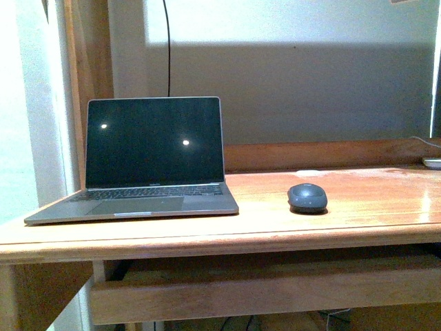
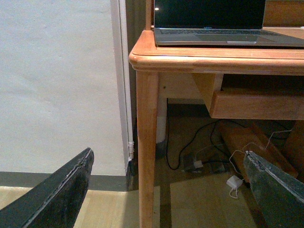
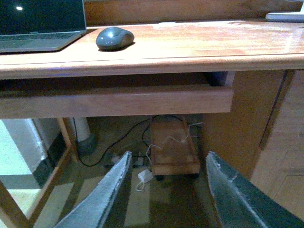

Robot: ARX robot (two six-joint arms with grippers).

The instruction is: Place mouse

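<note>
The small dark grey oval mouse is sitting on the glossy orange-brown wooden desk, out to the right of the open silver-grey laptop with its dark screen, and clearly apart from it. Nothing is touching the mouse; its domed top is catching a soft sheen. Two bright spots are glinting on the laptop's black display. A thin black cable is hanging down the wall behind the laptop.

From the front, neither arm is showing. Down below desk level, the left gripper is hanging with its dark fingers spread wide apart, nothing between them, looking at the desk's near corner leg and the laptop's front edge above. The right gripper is likewise gaping, its grey fingers parted and empty, pointing under the desk's long wooden front rail. In that view the mouse is resting just beside the laptop's corner. Under the desk, cables and a small white charger are lying on the floor.
</note>
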